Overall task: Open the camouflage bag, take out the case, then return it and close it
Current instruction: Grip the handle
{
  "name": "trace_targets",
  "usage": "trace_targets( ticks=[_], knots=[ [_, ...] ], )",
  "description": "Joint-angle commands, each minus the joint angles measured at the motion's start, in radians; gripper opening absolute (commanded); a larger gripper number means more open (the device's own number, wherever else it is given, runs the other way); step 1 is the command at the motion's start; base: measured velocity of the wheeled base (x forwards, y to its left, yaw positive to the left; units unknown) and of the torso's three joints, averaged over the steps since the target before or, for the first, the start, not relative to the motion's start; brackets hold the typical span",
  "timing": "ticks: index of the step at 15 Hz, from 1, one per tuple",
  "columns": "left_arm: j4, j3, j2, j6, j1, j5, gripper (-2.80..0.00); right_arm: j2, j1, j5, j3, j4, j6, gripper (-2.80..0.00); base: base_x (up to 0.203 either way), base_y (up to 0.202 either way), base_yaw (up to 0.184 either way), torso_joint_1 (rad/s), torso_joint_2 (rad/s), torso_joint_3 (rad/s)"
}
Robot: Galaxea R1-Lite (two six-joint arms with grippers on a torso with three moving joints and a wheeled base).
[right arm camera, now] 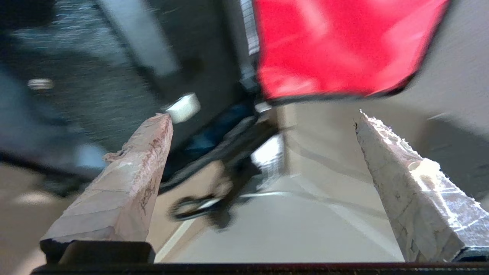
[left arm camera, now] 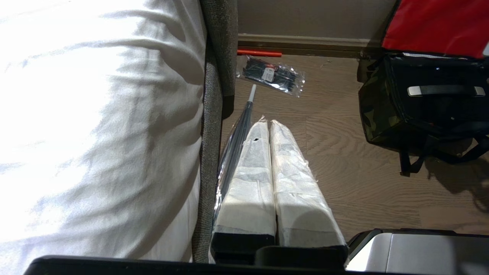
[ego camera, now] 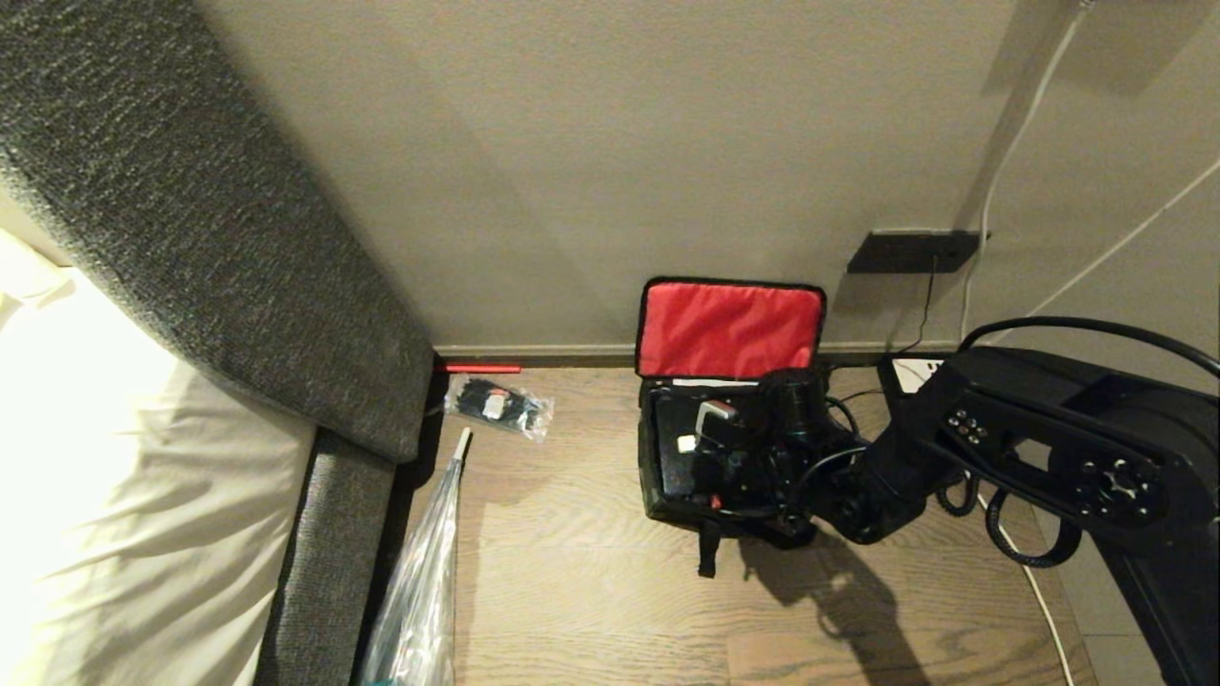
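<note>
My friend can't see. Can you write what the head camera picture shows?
A boxy camouflage bag stands open on the wood floor by the wall, its red-lined lid up and a black case inside. The robot's black right gripper, open, is over it. A grey headboard and white bedding lie left.

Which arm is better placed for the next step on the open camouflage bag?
Right, probably. The right gripper is open over the camouflage bag, whose red-lined lid stands against the wall with the case inside. The left gripper is shut beside the bed, away from the bag.
</note>
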Motion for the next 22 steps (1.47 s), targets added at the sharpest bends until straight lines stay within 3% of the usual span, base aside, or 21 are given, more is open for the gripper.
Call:
trace_targets(
  ticks=[1, 2, 8, 22],
  knots=[
    [0.0, 0.0, 0.0, 0.0, 0.0, 0.0, -2.8, 0.022, -0.023, -0.007, -0.014, -0.038, -0.093, 0.0, 0.0, 0.0, 0.0, 0.0, 0.0, 0.0],
    [0.0, 0.0, 0.0, 0.0, 0.0, 0.0, -2.8, 0.034, -0.03, -0.013, -0.014, -0.064, -0.137, 0.0, 0.0, 0.0, 0.0, 0.0, 0.0, 0.0],
    [0.0, 0.0, 0.0, 0.0, 0.0, 0.0, -2.8, 0.189, -0.029, -0.044, -0.097, -0.168, -0.16, 0.0, 0.0, 0.0, 0.0, 0.0, 0.0, 0.0],
    [0.0, 0.0, 0.0, 0.0, 0.0, 0.0, -2.8, 0.275, 0.023, -0.064, -0.122, -0.246, -0.129, 0.0, 0.0, 0.0, 0.0, 0.0, 0.0, 0.0]
  ],
)
